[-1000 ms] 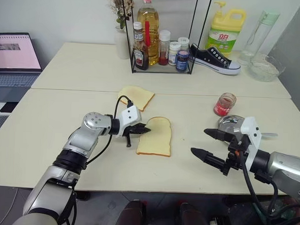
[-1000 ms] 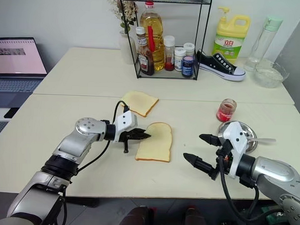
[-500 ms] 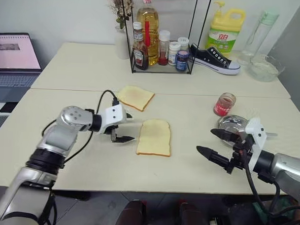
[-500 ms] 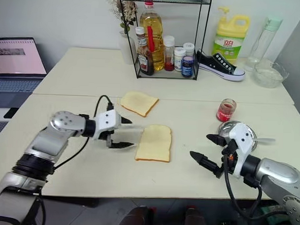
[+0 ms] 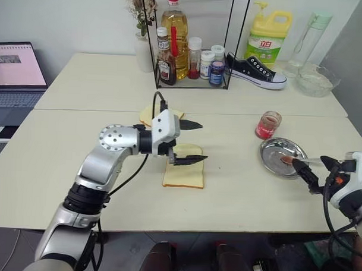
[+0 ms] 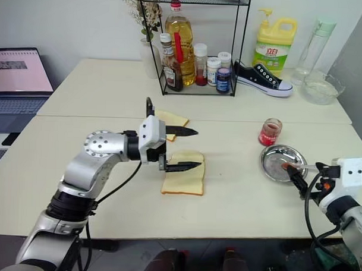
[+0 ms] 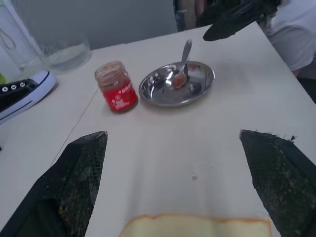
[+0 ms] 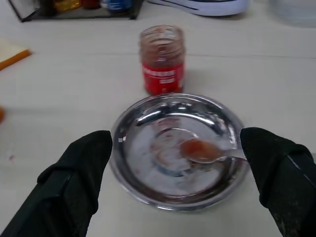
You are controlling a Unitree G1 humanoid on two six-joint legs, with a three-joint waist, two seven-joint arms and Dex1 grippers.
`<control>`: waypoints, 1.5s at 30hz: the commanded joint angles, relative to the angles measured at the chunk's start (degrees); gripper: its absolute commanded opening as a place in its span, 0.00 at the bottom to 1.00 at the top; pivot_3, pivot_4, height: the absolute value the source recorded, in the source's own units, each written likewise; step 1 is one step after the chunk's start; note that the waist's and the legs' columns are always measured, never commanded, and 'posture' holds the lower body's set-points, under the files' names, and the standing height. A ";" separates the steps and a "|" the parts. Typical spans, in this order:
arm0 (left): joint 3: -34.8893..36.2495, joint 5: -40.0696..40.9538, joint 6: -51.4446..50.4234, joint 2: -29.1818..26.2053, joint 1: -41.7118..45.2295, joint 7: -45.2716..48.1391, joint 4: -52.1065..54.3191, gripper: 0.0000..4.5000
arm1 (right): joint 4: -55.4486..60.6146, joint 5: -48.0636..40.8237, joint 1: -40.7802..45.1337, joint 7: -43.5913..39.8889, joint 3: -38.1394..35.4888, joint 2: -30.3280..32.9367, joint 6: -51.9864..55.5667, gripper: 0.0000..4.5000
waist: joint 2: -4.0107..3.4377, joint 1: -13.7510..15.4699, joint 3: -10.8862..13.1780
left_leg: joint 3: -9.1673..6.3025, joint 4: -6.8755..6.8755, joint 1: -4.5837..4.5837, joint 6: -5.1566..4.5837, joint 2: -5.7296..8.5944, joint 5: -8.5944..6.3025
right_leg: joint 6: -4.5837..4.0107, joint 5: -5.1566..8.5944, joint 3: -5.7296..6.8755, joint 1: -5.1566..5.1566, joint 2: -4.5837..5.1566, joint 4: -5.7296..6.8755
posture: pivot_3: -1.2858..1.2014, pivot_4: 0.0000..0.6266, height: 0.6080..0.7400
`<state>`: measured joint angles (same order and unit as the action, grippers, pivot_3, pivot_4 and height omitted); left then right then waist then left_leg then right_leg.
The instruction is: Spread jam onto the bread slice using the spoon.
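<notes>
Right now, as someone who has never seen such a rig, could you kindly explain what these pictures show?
They show a humanoid robot at a pale table. Two pictures come from its head cameras, two from cameras on its wrists. Its left gripper hangs open above the bread slice, holding nothing. Its right gripper stands open near the steel dish, where the spoon lies with red jam on its bowl. The jam jar stands just beyond. A second slice, a bottle rack and a shoe sit farther back.
</notes>
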<state>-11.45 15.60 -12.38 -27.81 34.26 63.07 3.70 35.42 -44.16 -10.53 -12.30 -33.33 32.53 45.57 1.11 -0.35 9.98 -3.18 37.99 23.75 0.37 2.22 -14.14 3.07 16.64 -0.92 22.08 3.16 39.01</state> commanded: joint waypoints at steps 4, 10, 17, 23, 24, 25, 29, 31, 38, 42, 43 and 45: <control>-1.61 -0.51 2.21 2.75 1.65 -0.28 -0.38 0.99 | -2.50 -8.92 1.05 4.60 -5.87 -4.75 2.05 1.00 | 0.00 0.05 0.00 | 0.00 0.01 0.01 0.00 0.00 0.00 | 0.00 0.00 -0.01 0.00 0.01 0.00 | 0.52 0.24 1.00; -2.23 -0.39 2.03 3.56 1.01 -0.03 0.81 0.99 | -6.45 -17.30 2.24 9.59 -7.89 -8.06 3.46 1.00 | -0.05 0.04 -0.03 | 0.00 0.00 0.01 0.00 0.00 0.00 | 0.00 0.00 -0.01 0.00 0.01 0.00 | 0.52 0.24 1.00; -2.74 -0.10 0.66 5.53 1.08 -1.52 1.85 0.99 | -17.66 -21.49 9.60 16.63 -8.97 -10.74 1.09 1.00 | -0.14 0.00 -0.07 | 0.04 0.01 0.01 0.00 0.02 0.00 | 0.00 0.00 -0.02 0.00 0.02 0.00 | 0.52 0.24 1.00; -2.91 -0.23 -0.44 5.71 0.87 -2.11 2.94 0.99 | -30.29 -17.86 18.48 15.68 -7.82 -10.38 -3.30 1.00 | -0.29 -0.18 -0.15 | 0.10 0.00 0.01 -0.01 0.02 0.00 | 0.00 0.00 -0.05 0.01 0.01 0.01 | 0.52 0.24 1.00; -2.67 -0.28 -0.57 5.51 1.06 -2.17 2.73 0.99 | -32.85 -17.06 19.74 15.00 -7.93 -9.98 -4.24 1.00 | -0.30 -0.20 -0.16 | 0.12 0.00 -0.01 -0.01 0.02 0.00 | 0.00 0.00 -0.06 0.01 0.01 0.01 | 0.52 0.24 1.00; -2.46 -0.33 -0.65 5.32 1.25 -2.22 2.56 0.99 | -34.79 -16.43 20.64 14.19 -8.02 -9.56 -4.91 1.00 | -0.31 -0.24 -0.17 | 0.12 0.00 0.00 -0.01 0.02 0.00 | 0.00 0.00 -0.05 0.01 0.01 0.01 | 0.52 0.24 1.00; -2.06 -0.12 -1.30 4.80 1.46 -2.33 2.93 0.99 | -40.74 -15.15 23.82 12.19 -8.52 -8.17 -6.76 1.00 | -0.34 -0.20 -0.18 | 0.11 -0.02 0.01 -0.01 0.02 0.00 | 0.00 0.00 -0.04 0.02 0.01 -0.01 | 0.52 0.24 1.00; -2.09 -0.01 -1.60 4.70 1.35 -2.50 3.34 0.99 | -42.93 -14.51 24.98 11.25 -8.45 -7.51 -7.27 1.00 | -0.34 -0.20 -0.18 | 0.14 -0.01 0.01 -0.01 0.03 0.00 | 0.00 0.00 -0.06 0.02 0.02 -0.01 | 0.52 0.24 1.00; -1.74 -0.02 -1.88 4.21 1.44 -2.73 3.16 0.99 | -44.81 -13.86 26.17 9.38 -7.41 -7.29 -7.02 1.00 | -0.36 -0.33 -0.19 | 0.13 -0.02 0.01 -0.01 0.01 0.00 | 0.00 0.00 -0.05 0.02 0.01 0.00 | 0.52 0.24 1.00; -1.42 -0.15 -1.26 3.74 2.66 -2.34 1.47 0.99 | -45.14 -14.00 26.77 8.58 -7.61 -7.88 -6.93 1.00 | -0.36 -0.31 -0.19 | 0.13 -0.01 0.01 -0.01 0.01 0.00 | 0.00 0.00 -0.05 0.02 0.01 0.00 | 0.52 0.24 1.00; -1.43 -0.13 -1.18 3.70 2.80 -2.33 1.35 0.99 | -45.17 -14.10 26.89 8.54 -7.70 -7.98 -6.95 1.00 | -0.36 -0.31 -0.19 | 0.13 -0.01 0.01 -0.01 0.02 0.00 | 0.00 0.00 -0.05 0.02 0.01 0.00 | 0.52 0.24 1.00; -1.52 -0.13 -1.08 3.72 3.13 -2.36 1.09 1.00 | -45.29 -14.09 27.12 8.41 -7.81 -8.06 -7.15 0.96 | -0.36 -0.33 -0.19 | 0.14 -0.01 0.01 -0.01 0.02 0.00 | 0.00 0.00 -0.07 0.02 0.01 -0.01 | 0.52 0.24 1.00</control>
<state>-14.19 15.08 -14.48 -23.87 36.16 60.68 3.93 -10.74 -57.65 15.49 -2.99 -40.41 24.15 39.13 0.75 -0.68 9.78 -3.04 37.97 23.76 0.36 2.23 -14.14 3.07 16.64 -0.98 22.10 3.18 39.00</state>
